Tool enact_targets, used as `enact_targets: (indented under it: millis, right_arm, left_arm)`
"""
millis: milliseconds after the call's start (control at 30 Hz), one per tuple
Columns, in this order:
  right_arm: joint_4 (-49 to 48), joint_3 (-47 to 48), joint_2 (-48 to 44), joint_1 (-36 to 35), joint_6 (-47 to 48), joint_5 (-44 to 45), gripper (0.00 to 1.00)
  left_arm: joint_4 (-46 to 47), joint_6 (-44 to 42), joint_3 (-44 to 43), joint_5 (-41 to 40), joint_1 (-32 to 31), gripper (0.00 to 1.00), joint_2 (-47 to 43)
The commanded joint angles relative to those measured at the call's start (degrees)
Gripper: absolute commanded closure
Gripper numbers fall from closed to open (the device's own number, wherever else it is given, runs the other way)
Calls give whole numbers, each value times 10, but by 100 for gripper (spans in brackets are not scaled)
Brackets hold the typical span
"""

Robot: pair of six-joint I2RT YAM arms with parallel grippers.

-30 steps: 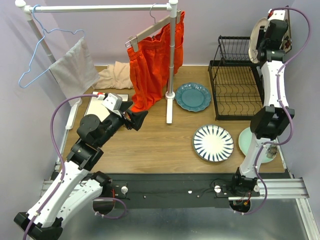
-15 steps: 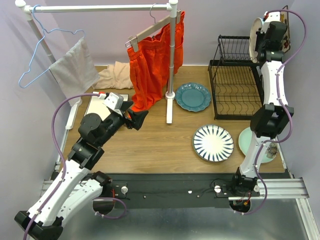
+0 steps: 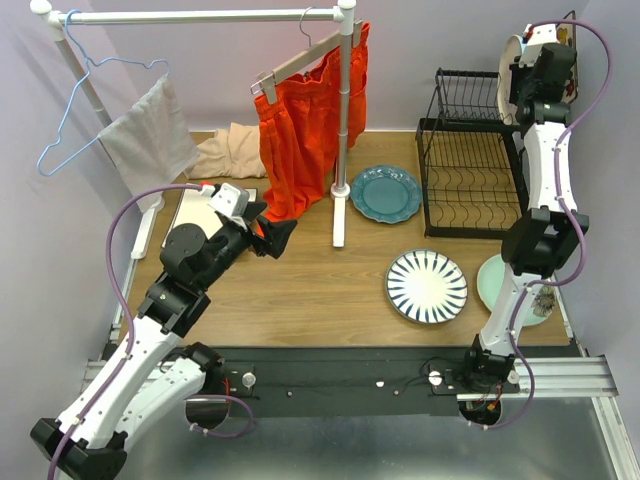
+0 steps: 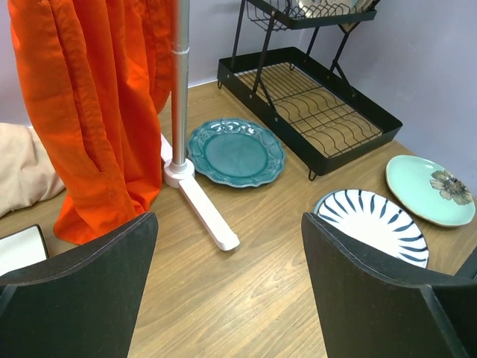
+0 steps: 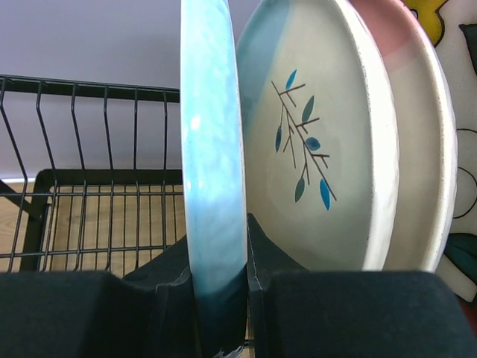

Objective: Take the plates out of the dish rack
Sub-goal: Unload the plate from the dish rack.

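I count three plates already out on the table [image 3: 320, 290]: the teal plate [image 3: 386, 193], the blue-striped plate [image 3: 427, 285] and the pale mint plate [image 4: 425, 186]. At least four wait on edge on the upper shelf of the dish rack [image 3: 472, 160], where my right pincer [image 5: 216, 291] is nipped narrow on the rim of the light-blue plate [image 5: 212, 171]. My left pincer [image 4: 227, 291] hangs wide and empty over the table.
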State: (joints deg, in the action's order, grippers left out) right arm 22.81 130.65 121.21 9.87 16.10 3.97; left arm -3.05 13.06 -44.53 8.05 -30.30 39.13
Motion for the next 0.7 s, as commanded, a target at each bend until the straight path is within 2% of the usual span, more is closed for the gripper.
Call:
enact_targets:
  millis: [0,667]
  right_arm:
    - [-50,0,-47,5,77,19,99]
    - [-101,34,-67,9,65,20,99]
  left_arm:
    - [-1,-7,-2,-9,5,13,4]
    - [-6,-6,-1,-23,6,13,12]
